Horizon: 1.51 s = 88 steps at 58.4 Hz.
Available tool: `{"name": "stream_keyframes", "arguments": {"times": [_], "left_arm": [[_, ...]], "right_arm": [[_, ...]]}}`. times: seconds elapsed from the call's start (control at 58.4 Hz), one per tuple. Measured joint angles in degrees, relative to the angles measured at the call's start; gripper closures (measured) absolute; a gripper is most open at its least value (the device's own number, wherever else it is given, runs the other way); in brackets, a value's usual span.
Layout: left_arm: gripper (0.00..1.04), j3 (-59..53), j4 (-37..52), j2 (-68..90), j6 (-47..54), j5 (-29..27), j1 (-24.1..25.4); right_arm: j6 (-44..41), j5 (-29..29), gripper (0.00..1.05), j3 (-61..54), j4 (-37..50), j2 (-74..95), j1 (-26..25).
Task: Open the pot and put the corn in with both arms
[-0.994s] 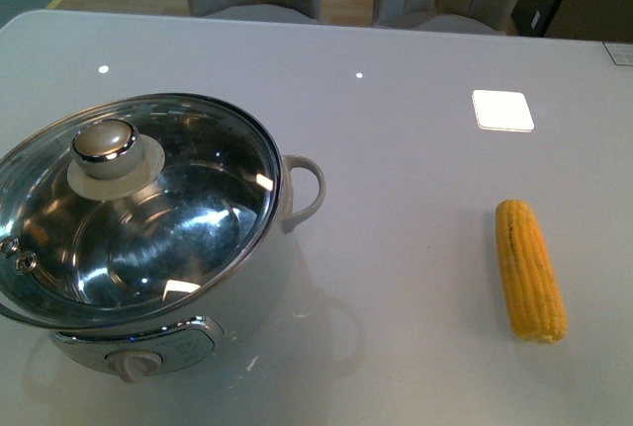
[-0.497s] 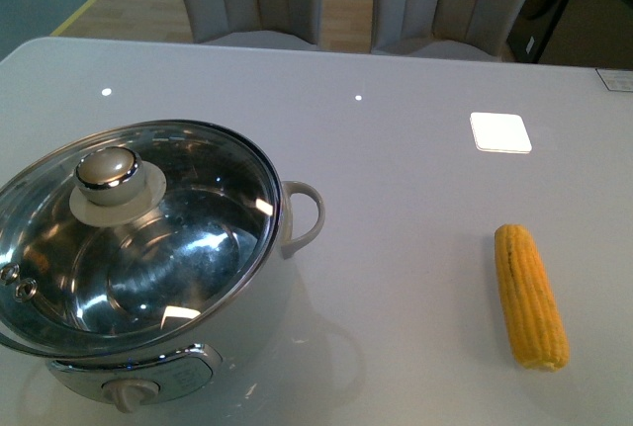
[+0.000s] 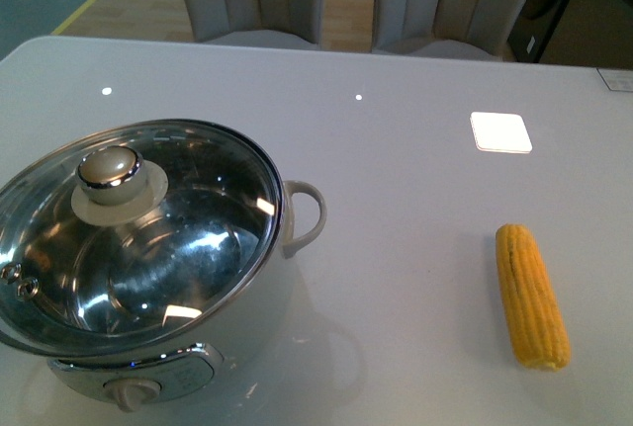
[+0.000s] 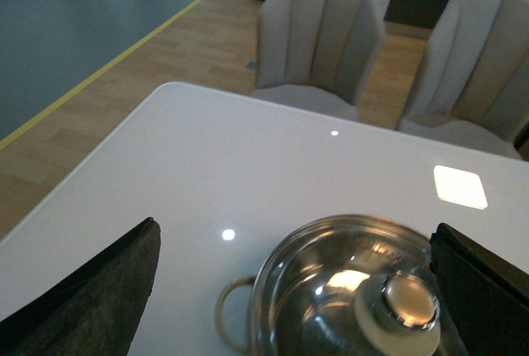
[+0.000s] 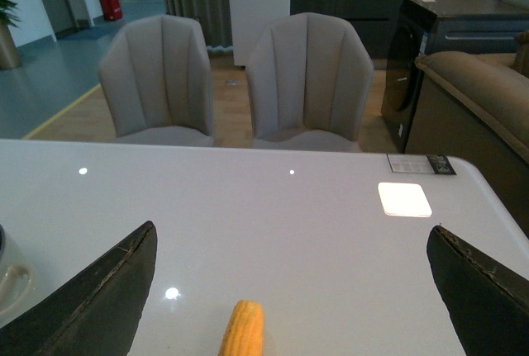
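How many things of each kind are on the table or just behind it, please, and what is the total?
Pot: 1
Glass lid: 1
Corn cob: 1
Printed label: 1
Chairs: 2
Total: 6

Large round white electric pot with steel rim [image 3: 247,337] upright, front-left on white worktop [image 3: 396,179]. Closed: domed glass lid [image 3: 188,248] seated on rim, grey knob on top. Control dial faces front. Yellow husk-free corn cob [image 3: 532,296] lies flat, well apart at right.
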Motion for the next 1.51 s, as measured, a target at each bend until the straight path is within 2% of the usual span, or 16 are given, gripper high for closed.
{"name": "stream_keyframes", "arguments": {"times": [0.12, 0.223, 0.428, 0.702, 1.405, 1.456, 1.508], "left_arm": [[0.07, 4.6, 17.1, 22.7, -0.2, 1.1, -2.7], [0.07, 7.4, 23.3, 34.7, 0.7, 2.0, -4.7], [0.07, 9.0, 27.8, 42.9, 0.3, 1.8, -7.7], [0.07, 8.9, 33.4, 51.1, -1.2, 0.0, -9.0], [0.07, 7.3, 39.9, 59.6, -2.1, -4.7, -11.6], [0.11, 7.3, 40.0, 59.7, -2.1, -5.0, -11.8], [0.20, 7.3, 40.0, 59.8, -2.1, -5.4, -11.9]], "right_arm": [[0.0, 0.0, 0.09, 0.0, 0.0, 0.0, 0.0], [0.0, 0.0, 0.09, 0.0, 0.0, 0.0, 0.0], [0.0, 0.0, 0.09, 0.0, 0.0, 0.0, 0.0], [0.0, 0.0, 0.09, 0.0, 0.0, 0.0, 0.0], [0.0, 0.0, 0.09, 0.0, 0.0, 0.0, 0.0], [0.0, 0.0, 0.09, 0.0, 0.0, 0.0, 0.0], [0.0, 0.0, 0.09, 0.0, 0.0, 0.0, 0.0]]}}
